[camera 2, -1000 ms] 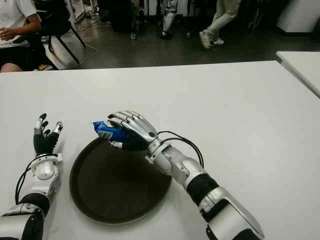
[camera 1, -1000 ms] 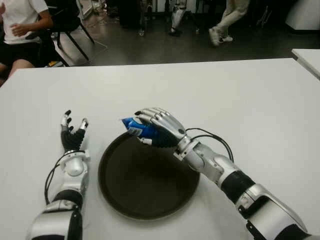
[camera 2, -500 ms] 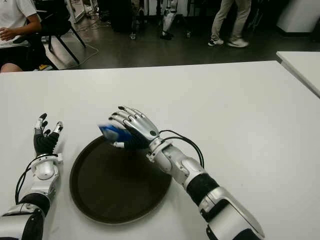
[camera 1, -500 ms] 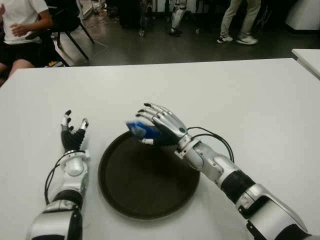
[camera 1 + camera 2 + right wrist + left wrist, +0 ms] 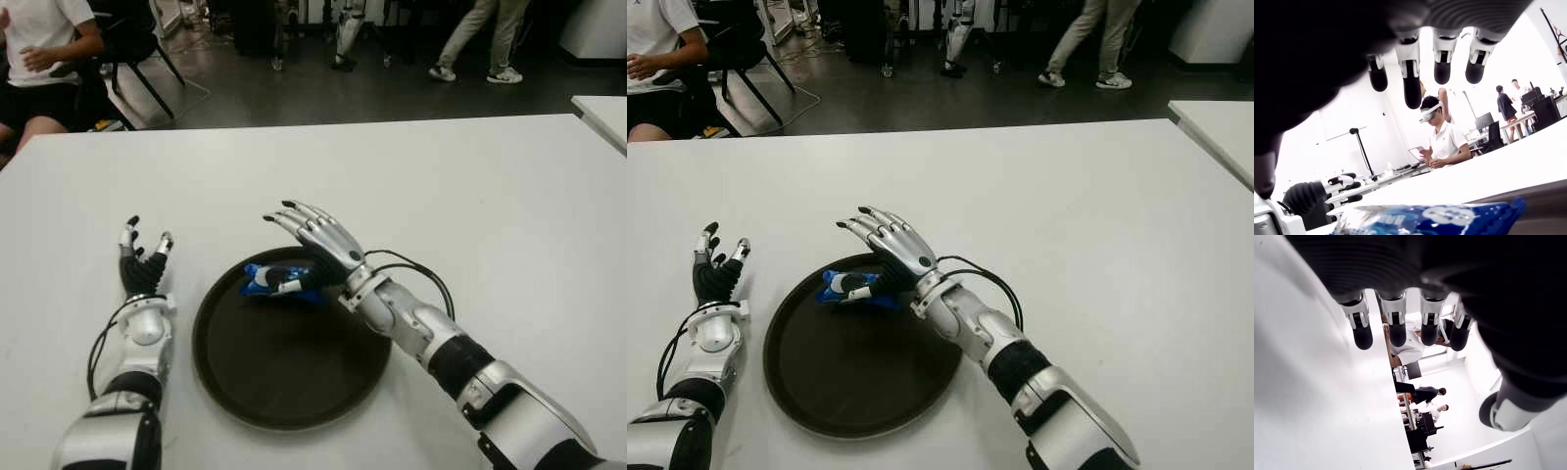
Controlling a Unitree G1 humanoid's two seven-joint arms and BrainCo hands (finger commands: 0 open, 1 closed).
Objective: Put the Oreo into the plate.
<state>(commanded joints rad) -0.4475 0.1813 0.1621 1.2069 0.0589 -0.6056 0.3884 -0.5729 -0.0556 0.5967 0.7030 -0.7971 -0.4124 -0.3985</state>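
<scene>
A blue Oreo packet (image 5: 277,284) lies inside the dark round plate (image 5: 284,382), near its far rim. My right hand (image 5: 315,242) hovers just above and behind the packet with its fingers spread, holding nothing; the thumb tip sits close to the packet. In the right wrist view the Oreo packet (image 5: 1435,218) shows below the extended fingertips (image 5: 1411,93). My left hand (image 5: 143,260) shows to the left of the plate, fingers relaxed and apart, over the white table (image 5: 470,196).
A second white table's corner (image 5: 602,113) shows at the far right. A seated person (image 5: 39,59) is beyond the table's far left corner, and people's legs (image 5: 480,44) pass on the floor behind.
My right hand opened its fingers and let go of the Oreo packet, which dropped from above the plate's far rim into the plate. The left hand has not moved.
</scene>
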